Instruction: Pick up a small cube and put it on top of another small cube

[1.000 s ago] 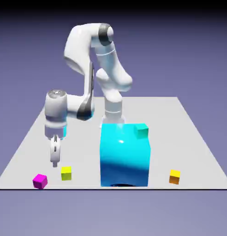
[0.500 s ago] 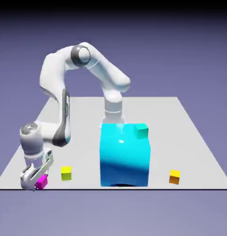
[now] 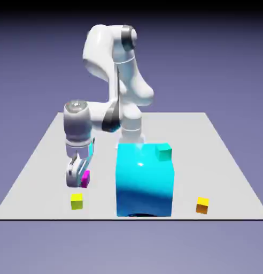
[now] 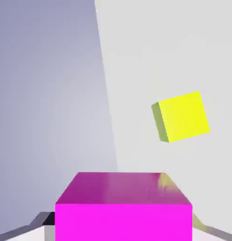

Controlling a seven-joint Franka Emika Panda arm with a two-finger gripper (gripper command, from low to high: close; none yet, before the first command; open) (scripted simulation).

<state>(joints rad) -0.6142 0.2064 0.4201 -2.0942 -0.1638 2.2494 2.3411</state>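
My gripper (image 3: 78, 179) is shut on the small magenta cube (image 3: 86, 178) and holds it off the table, above and a little behind the yellow-green cube (image 3: 76, 201). In the hand view the magenta cube (image 4: 123, 207) fills the bottom middle between my fingertips, which show only as grey slivers at its lower corners. The yellow-green cube (image 4: 181, 116) lies on the table beyond it, to the upper right in that view.
A big cyan block (image 3: 145, 180) stands just right of my hand, with a small teal cube (image 3: 163, 151) on its top. An orange cube (image 3: 202, 205) sits near the front edge at the right. The table's edge (image 4: 106, 94) runs close by the yellow-green cube.
My gripper closed on the magenta cube at the front left corner, lifted it and carried it right and back, to above the yellow-green cube.
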